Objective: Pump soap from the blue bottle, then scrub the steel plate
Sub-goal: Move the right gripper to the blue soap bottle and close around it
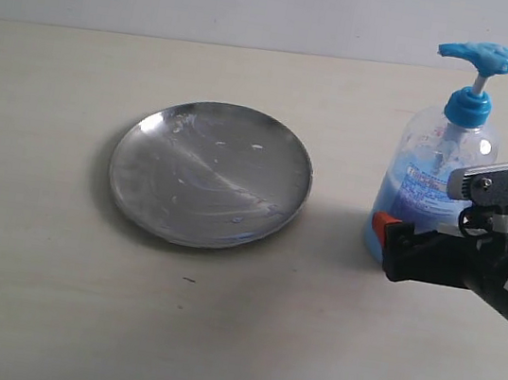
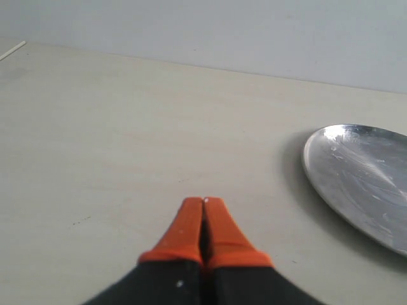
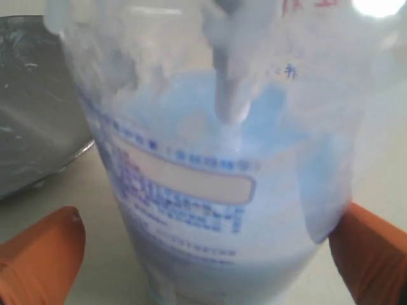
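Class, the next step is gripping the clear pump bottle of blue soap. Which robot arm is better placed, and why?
Right. Its open jaws sit either side of the clear blue-soap pump bottle. The left arm's jaws are shut near the round steel plate, with no bottle in its view.

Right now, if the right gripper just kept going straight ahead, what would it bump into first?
The tall clear pump bottle of blue soap. The right gripper is open, and the bottle's lower body sits straight ahead between its orange fingers. It looks very close, so it would likely be met almost at once.
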